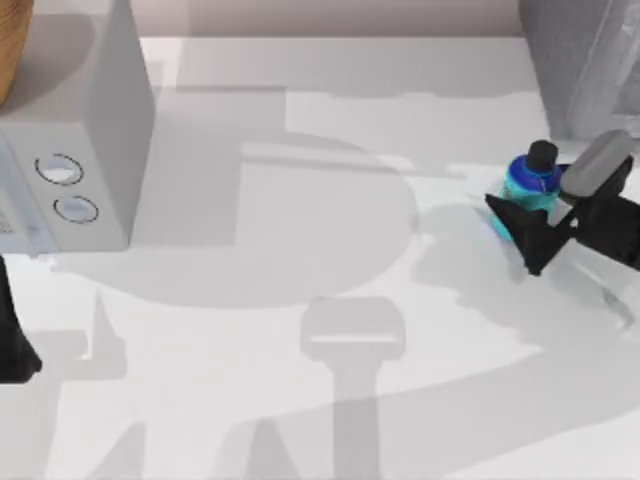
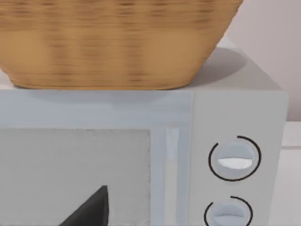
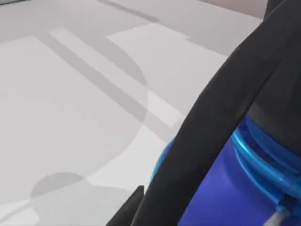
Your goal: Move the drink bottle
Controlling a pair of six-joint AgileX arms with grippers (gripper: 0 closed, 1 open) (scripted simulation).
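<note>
Right gripper [image 1: 530, 225] sat at table's right side, fingers pinching drink bottle [image 1: 528, 185] around cyan body, below blue shoulder and black cap. Bottle upright on white table [image 1: 300, 400], right-hand side. Judged light, rigid, smooth-sided, likely slippery; mid-body hold safest, cap too small. Left gripper [image 1: 15, 350] parked at left edge, fingers unclear. Farther back left: grey microwave [image 1: 90, 130], wicker basket [image 2: 117, 42] on top.
</note>
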